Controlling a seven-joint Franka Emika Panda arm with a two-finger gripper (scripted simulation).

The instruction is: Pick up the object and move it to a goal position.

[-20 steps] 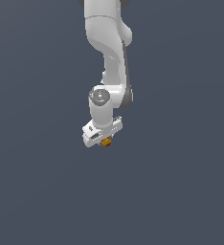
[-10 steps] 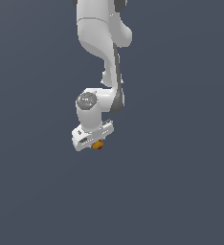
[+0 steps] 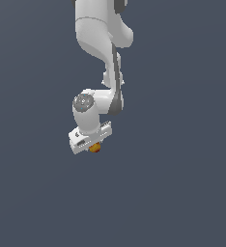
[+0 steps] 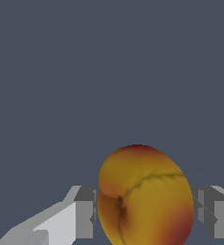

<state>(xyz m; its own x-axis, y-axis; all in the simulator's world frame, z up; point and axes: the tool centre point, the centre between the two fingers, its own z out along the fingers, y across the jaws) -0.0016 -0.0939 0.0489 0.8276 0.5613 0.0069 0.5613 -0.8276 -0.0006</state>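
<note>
The object [image 3: 95, 147] is a tiny roundish orange-yellow lump with red patches, tucked under the white hand in the exterior view. In the wrist view the object [image 4: 145, 197] fills the space between the two grey fingertips, with a dark crease across it. My gripper [image 3: 93, 146] is shut on it, one finger [image 4: 85, 212] on one side and the other finger [image 4: 213, 212] on the opposite side. The white arm [image 3: 98, 38] hangs down from the top of the exterior view. The fingers are mostly hidden behind the hand in that view.
A plain dark grey-blue surface [image 3: 182, 193] fills the background in both views. No other objects or markers show.
The arm has swung toward the exterior view's left and slightly down, carrying the object with it. The grip has stayed the same.
</note>
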